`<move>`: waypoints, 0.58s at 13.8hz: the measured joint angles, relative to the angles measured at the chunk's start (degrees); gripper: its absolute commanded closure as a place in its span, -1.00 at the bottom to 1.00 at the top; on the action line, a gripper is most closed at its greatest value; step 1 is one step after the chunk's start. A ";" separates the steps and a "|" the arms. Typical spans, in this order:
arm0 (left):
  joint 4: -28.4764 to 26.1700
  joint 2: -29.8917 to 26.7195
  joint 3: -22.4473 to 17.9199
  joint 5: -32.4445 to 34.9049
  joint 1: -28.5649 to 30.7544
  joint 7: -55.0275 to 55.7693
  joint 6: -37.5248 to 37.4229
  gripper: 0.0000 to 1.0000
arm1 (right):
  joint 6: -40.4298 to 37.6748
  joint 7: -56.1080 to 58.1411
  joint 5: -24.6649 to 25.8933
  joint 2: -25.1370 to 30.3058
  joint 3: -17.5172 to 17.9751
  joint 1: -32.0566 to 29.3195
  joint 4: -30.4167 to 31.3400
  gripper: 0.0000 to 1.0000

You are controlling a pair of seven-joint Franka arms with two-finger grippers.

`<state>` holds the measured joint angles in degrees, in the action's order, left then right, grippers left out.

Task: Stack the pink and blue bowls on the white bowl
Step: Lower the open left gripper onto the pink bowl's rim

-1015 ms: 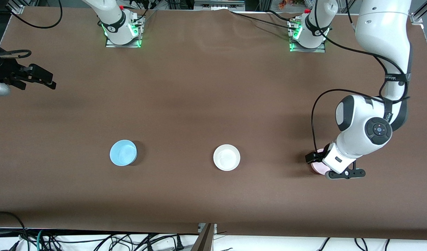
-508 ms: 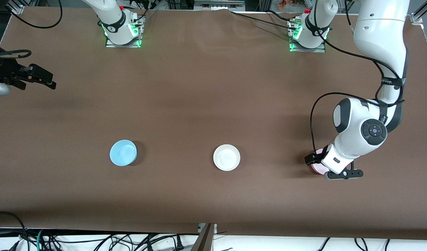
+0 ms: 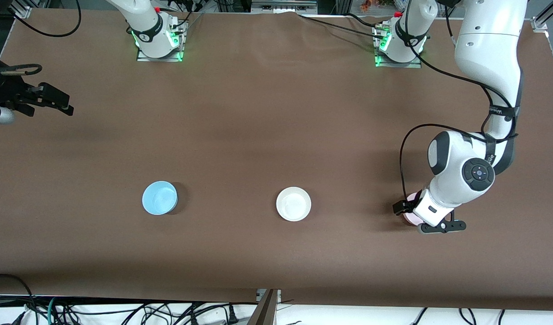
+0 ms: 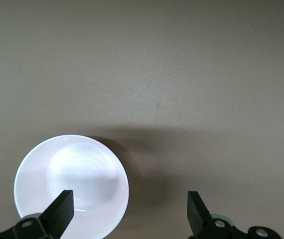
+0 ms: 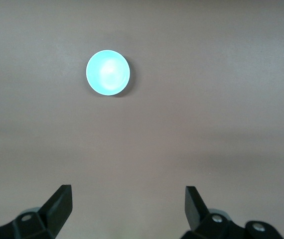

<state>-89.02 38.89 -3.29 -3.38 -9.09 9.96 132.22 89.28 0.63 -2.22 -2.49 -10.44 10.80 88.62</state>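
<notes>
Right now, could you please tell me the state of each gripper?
Left gripper: open, holding nothing, over the pink bowl.
Right gripper: open, holding nothing, waiting high above the table at the right arm's end.

Pink bowl (image 3: 410, 215) mostly hidden under the left arm's wrist in the front view, only a sliver of rim shows. One left gripper (image 3: 427, 219) finger hidden there too, covered by the wrist and camera mount; the other shows beside the bowl. In the left wrist view the pink bowl (image 4: 72, 186) is cut by the picture edge, one fingertip (image 4: 60, 211) overlaps its rim; whether that finger touches the bowl, cannot tell. Right gripper (image 3: 46, 101) sits at the front view's edge, its arm cut off. Blue bowl (image 5: 108, 72) small in the right wrist view, washed out by glare, depth unreadable. Both arms' upper links run out of the front view.
</notes>
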 measured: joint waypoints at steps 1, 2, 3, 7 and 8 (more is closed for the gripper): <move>-0.21 0.56 0.01 0.00 -0.01 0.00 1.11 -1.00 | 0.00 0.00 0.00 0.00 0.00 0.00 0.00 -1.00; -0.57 1.12 0.04 0.00 -0.05 0.00 2.59 -1.00 | -0.01 0.00 0.00 0.00 0.00 0.00 0.00 -1.00; -0.96 1.74 0.13 0.00 -0.20 0.00 4.00 -1.00 | -0.01 0.00 0.00 0.00 0.00 0.00 0.00 -1.00; -1.31 3.90 0.42 0.00 -1.61 -0.57 6.95 -1.00 | -0.01 0.00 0.00 0.00 0.00 0.00 0.00 -1.00; -1.31 4.11 0.43 0.00 -2.05 -0.95 7.18 -1.00 | -0.01 0.00 0.00 0.00 0.01 0.00 0.00 -1.00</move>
<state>-90.33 43.00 -2.86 -3.38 -11.14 9.01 139.40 89.27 0.63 -2.22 -2.49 -10.43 10.80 88.62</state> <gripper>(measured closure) 0.000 0.000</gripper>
